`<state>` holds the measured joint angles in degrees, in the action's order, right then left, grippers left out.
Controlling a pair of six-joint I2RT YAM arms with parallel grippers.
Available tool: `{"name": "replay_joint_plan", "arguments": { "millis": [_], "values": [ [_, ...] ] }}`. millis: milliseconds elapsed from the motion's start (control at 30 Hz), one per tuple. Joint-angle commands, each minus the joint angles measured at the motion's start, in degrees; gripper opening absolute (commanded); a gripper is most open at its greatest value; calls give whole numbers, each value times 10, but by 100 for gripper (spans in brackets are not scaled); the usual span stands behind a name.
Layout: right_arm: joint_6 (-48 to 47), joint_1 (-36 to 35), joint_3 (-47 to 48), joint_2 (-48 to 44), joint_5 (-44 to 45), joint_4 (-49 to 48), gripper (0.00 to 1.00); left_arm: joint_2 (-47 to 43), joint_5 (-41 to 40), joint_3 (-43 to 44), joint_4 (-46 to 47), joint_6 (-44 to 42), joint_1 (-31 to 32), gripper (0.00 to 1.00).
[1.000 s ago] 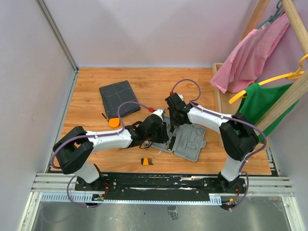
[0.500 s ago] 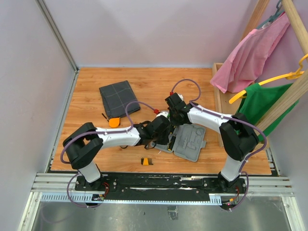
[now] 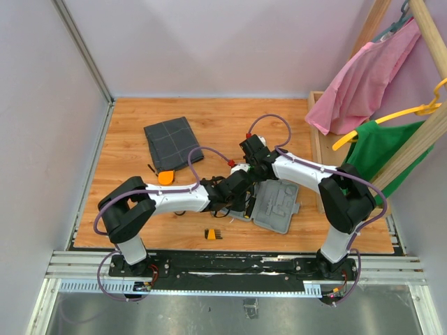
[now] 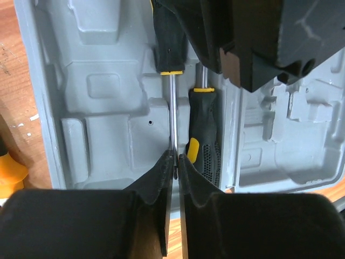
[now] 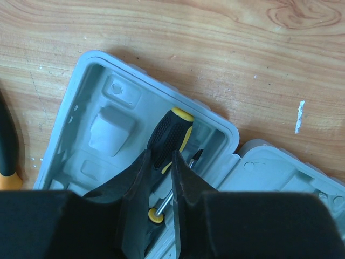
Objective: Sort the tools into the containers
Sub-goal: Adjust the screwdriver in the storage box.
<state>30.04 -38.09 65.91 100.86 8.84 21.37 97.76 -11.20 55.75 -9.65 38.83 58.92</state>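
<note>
The light-grey case [image 3: 279, 206] lies open in front of the arms. Two black-and-yellow screwdrivers lie head to tail in its moulded half. My right gripper [image 5: 160, 156] is shut on the handle of one screwdriver [image 5: 168, 134]. My left gripper [image 4: 177, 159] is shut on the tip end of that same screwdriver's shaft [image 4: 172, 108]. The second screwdriver [image 4: 202, 127] rests beside it in the case. In the top view the left gripper [image 3: 246, 192] and right gripper [image 3: 254, 174] meet over the case's left half. The dark grey pouch [image 3: 172, 143] lies flat at the back left.
A round orange piece [image 3: 165, 177] and a small black bit [image 3: 151, 168] lie in front of the pouch. An orange bit holder [image 3: 213, 234] sits near the front edge. An orange-and-black pliers handle [image 5: 6, 156] shows left of the case. Hanging clothes and a wooden rack [image 3: 391, 84] stand at right.
My left arm has reached down into the case and its jaws have closed onto the screwdriver shaft. The right arm has stayed where it was.
</note>
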Motion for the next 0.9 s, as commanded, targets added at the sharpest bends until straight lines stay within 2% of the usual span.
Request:
{"name": "replay_joint_plan", "arguments": {
  "millis": [0,333,867],
  "values": [
    [-8,7,-20,11,20,27,20,13,-20,11,-25,-2,8,12],
    [1,7,-31,22,23,27,19,33,-43,-12,-53,15,17,1],
    [19,17,-83,29,3,-4,18,142,-10,-47,-81,84,79,0]
  ]
}}
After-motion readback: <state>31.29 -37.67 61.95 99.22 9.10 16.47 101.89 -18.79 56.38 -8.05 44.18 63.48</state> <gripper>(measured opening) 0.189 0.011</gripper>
